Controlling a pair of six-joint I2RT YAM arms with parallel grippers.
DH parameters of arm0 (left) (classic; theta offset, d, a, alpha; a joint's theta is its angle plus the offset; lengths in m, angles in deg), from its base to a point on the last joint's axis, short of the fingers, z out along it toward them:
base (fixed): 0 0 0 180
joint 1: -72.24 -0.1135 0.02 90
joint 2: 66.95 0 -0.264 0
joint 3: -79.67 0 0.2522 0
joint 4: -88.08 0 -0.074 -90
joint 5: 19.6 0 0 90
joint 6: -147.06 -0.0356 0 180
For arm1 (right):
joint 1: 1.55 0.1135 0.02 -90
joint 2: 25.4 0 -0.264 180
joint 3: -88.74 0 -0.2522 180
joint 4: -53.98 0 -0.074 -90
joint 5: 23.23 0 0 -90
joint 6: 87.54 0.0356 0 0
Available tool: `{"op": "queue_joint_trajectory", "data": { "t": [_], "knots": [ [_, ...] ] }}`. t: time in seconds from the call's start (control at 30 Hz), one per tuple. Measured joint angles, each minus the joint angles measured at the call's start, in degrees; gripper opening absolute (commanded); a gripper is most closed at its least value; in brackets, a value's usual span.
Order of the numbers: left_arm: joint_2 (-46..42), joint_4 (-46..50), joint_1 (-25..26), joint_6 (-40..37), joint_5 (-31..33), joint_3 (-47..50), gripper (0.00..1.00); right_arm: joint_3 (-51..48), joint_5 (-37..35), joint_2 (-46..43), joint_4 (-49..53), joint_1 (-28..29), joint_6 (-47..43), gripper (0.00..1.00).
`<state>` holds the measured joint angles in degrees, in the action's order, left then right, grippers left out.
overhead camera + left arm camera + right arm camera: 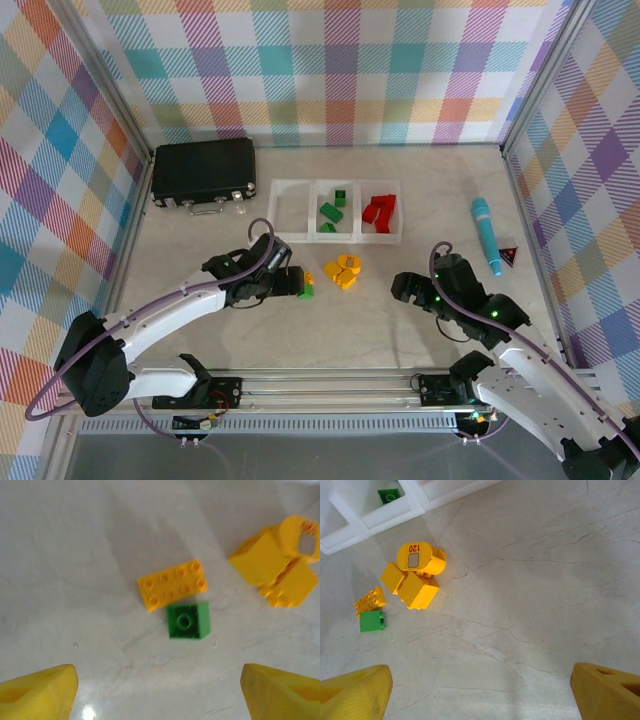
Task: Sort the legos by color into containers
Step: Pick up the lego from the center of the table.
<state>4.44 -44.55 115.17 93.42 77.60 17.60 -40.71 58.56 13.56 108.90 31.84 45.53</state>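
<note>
Lego [188,620] — green — nr L hand [157,672], fingers [40,692] apart.

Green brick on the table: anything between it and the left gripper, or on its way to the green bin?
Nothing between the open left gripper and the green brick. A yellow brick lies against its far side, toward the middle container with the greens; a lift should clear it.

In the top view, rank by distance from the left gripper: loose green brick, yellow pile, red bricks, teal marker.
1. Loose green brick, at the left gripper tips.
2. Yellow pile, just right.
3. Red bricks, in the right-hand bin.
4. Teal marker, far right.
</note>
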Motion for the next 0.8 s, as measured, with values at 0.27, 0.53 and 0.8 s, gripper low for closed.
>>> {"op": "queue_joint_trajectory", "data": {
  "t": [0.27,0.53,0.8],
  "knots": [
    [4.4,-5.1,0.2,5.3,-3.6,2.8,0.84,0.0,0.2,-1.9,0.5,0.0,0.0,0.92],
    [11.2,-10.4,0.2,6.8,-7.4,2.7,0.84,0.0,0.2,-4.2,2.6,0.0,0.2,0.92],
    [16.7,-13.2,0.5,7.0,-9.2,1.0,0.83,-0.1,0.2,-4.0,3.4,0.0,0.2,0.94]
  ]
}}
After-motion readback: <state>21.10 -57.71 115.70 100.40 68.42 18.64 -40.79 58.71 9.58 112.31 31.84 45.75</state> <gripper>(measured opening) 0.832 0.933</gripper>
